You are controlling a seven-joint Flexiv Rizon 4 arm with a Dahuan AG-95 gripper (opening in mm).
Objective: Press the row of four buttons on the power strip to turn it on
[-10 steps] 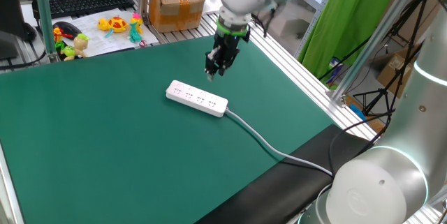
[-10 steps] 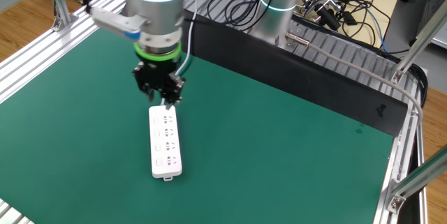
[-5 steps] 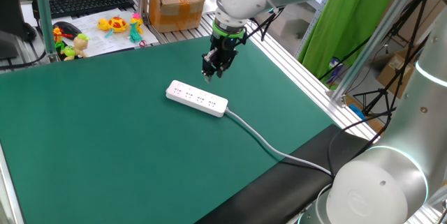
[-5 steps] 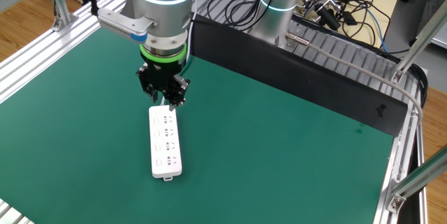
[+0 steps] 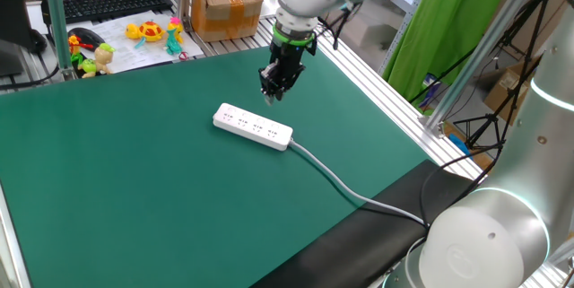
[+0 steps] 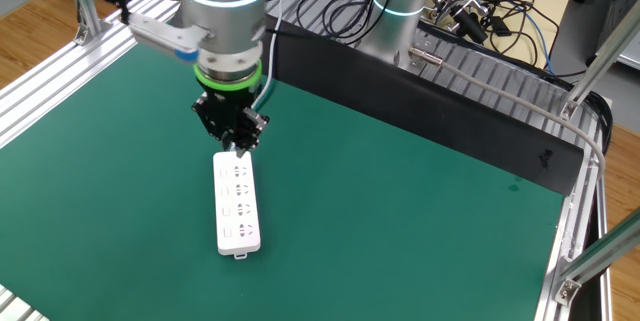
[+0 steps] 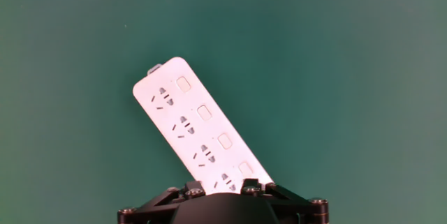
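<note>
The power strip (image 5: 254,126) lies flat on the green mat, a long white bar with its grey-white cable (image 5: 332,178) leaving the right end. My gripper (image 5: 272,97) hangs a little above that cable end, touching nothing. From the other side the gripper (image 6: 240,147) hovers over the far end of the power strip (image 6: 237,204). In the hand view the power strip (image 7: 199,126) runs away from me, its four buttons (image 7: 204,113) in a line along the right edge. The fingertips are hidden there by the black hand housing (image 7: 223,210). The fingers are partly open.
A cardboard box (image 5: 226,5), small toys (image 5: 143,30) and a black keyboard (image 5: 112,3) sit beyond the mat's far edge. An aluminium frame rail (image 5: 377,91) borders the mat on the right. A black panel and cable bundles (image 6: 470,1) line the back in the other view.
The hand has turned slightly and shifted a little while staying above the strip's cable end. The power strip has not moved.
</note>
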